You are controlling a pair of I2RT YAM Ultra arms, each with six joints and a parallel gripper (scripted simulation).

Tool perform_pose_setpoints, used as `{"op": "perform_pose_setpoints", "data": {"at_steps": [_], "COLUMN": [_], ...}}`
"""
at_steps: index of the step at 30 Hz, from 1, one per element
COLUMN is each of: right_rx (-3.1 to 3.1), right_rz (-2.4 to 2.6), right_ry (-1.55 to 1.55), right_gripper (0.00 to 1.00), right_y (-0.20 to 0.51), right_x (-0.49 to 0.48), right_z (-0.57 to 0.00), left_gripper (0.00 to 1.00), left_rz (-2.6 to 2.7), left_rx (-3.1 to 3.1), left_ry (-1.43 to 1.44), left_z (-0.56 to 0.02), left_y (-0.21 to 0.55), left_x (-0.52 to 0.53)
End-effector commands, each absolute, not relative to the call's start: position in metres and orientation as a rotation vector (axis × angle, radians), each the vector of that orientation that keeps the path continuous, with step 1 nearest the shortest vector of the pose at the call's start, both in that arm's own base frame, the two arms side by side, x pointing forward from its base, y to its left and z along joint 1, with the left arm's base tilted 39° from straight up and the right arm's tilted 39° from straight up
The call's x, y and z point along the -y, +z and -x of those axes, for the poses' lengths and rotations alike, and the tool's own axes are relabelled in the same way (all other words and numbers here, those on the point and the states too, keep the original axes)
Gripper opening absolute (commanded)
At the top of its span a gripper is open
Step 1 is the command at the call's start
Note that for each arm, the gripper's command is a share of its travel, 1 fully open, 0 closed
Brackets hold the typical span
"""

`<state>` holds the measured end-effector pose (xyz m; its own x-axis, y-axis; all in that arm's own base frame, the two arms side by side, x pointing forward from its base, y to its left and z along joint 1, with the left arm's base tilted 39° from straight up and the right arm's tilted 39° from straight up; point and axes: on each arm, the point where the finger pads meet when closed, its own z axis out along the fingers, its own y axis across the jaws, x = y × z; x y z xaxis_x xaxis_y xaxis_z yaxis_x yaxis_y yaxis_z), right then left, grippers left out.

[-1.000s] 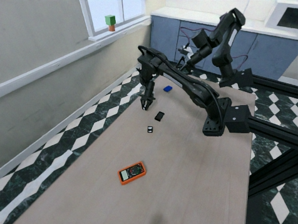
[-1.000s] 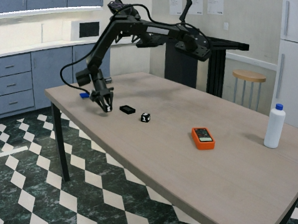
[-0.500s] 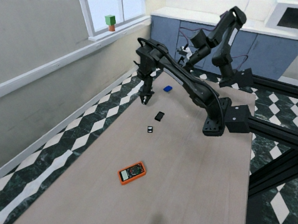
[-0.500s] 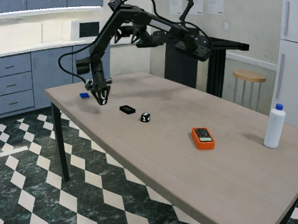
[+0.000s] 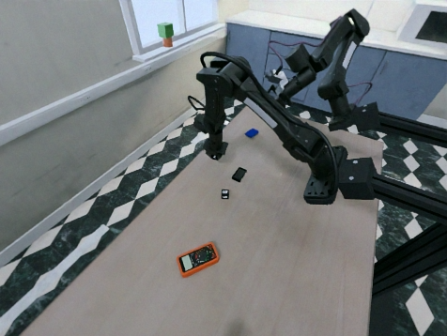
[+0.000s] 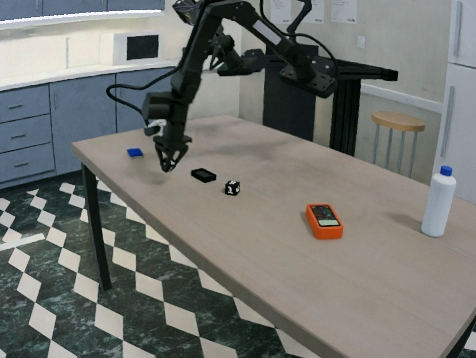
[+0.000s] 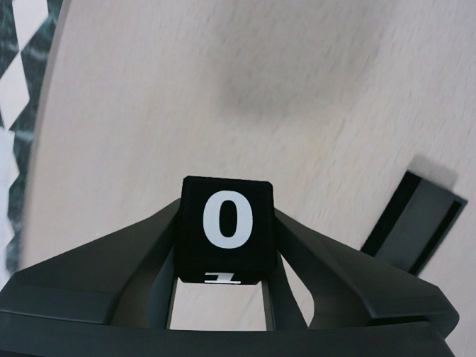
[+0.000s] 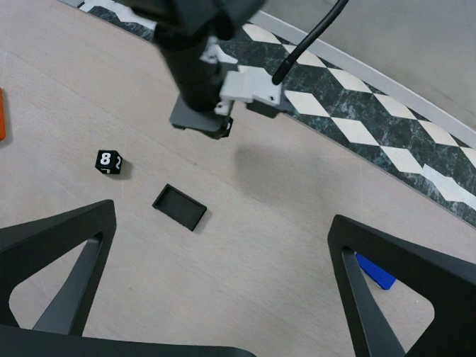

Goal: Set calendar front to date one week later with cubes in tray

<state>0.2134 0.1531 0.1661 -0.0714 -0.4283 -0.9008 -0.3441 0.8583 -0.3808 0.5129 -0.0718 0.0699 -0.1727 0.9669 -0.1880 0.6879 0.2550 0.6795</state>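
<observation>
in the lower middle of the left wrist view, the left gripper point(image 5: 215, 156) point(image 6: 169, 166) point(image 7: 222, 213) pinches one cube point(image 7: 227, 222) point(image 8: 228, 127), 0 showing, part of a 1 beneath; best settle its facing before lowering it level into the tray point(image 5: 239, 175) point(image 6: 203, 175) point(image 7: 415, 222) point(image 8: 180, 207). the right gripper point(image 8: 226, 220) gapes wide. the other cube point(image 5: 225, 193) point(image 6: 232, 188) point(image 8: 108, 161), left of the tray in the right wrist view, reads 8.

Top view: digits on loose cube point(image 5: 225, 193) point(image 6: 232, 188) point(image 8: 108, 161) too small to read for certain. R wrist view: held cube point(image 6: 171, 164) point(image 7: 227, 227) point(image 8: 228, 127) mostly hidden behind L gripper point(image 6: 169, 167) point(image 7: 227, 230) point(image 8: 224, 128); L arm point(image 5: 213, 103) point(image 6: 187, 85) point(image 8: 192, 69) blurred, cut by top edge. L wrist view: tray point(image 7: 413, 222) point(image 5: 239, 175) point(image 6: 203, 175) point(image 8: 179, 207) part hidden by finger; numeral on held cube's lower face foreshortened. R wrist view: multimeter point(image 8: 1, 115) point(image 5: 198, 259) point(image 6: 324, 221) cut by L edge; blue item point(image 8: 376, 272) point(image 5: 252, 133) point(image 6: 135, 152) part behind finger.
</observation>
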Motion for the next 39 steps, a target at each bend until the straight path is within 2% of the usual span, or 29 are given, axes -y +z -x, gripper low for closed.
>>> {"op": "perform_pose_setpoints", "data": {"at_steps": [1, 19, 39], "right_rx": [-1.644, -1.673, -1.668], "right_rz": [0.575, 0.615, 0.605], "right_ry": [-0.03, -0.062, -0.061], "right_gripper": [1.0, 1.0, 1.0], "right_y": [0.187, 0.165, 0.169], "right_x": [-0.16, -0.157, -0.157], "right_z": [-0.215, -0.211, -0.212], "left_gripper": [0.27, 0.27, 0.27], "left_rz": [-1.42, -1.186, -1.172], "left_rx": [-1.668, -1.358, -1.361], "left_ry": [0.397, -0.036, -0.067], "left_z": [-0.528, -0.53, -0.533], "left_y": [0.082, 0.064, 0.035], "left_x": [0.103, 0.086, 0.085]}}
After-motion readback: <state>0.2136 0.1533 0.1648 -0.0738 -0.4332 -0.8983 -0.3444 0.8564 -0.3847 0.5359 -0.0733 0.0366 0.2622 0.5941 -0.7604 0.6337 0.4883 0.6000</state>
